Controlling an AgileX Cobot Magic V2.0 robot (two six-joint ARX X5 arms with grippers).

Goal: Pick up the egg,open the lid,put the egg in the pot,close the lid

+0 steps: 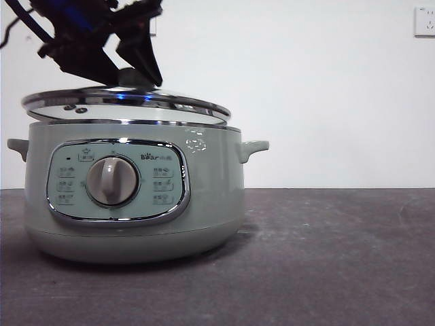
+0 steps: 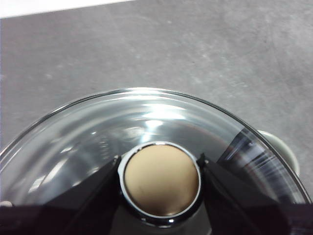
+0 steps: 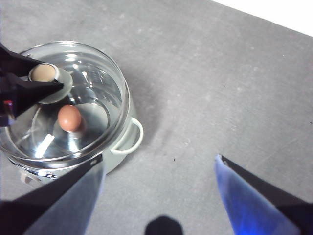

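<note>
The sage-green pot (image 1: 136,204) stands on the dark table at the left. My left gripper (image 1: 132,64) comes down from the top left and is shut on the lid's knob (image 2: 161,178). The glass lid (image 1: 122,102) hangs slightly tilted just over the pot's rim, with its right edge lower. In the right wrist view the brown egg (image 3: 69,117) lies inside the pot (image 3: 128,142), seen through the lid (image 3: 100,81). My right gripper (image 3: 159,164) is open and empty, high above the table to the pot's side.
The pot's side handle (image 1: 253,147) sticks out to the right. The dark grey table (image 1: 326,258) stretches right of the pot. A white wall with a socket (image 1: 425,20) is behind.
</note>
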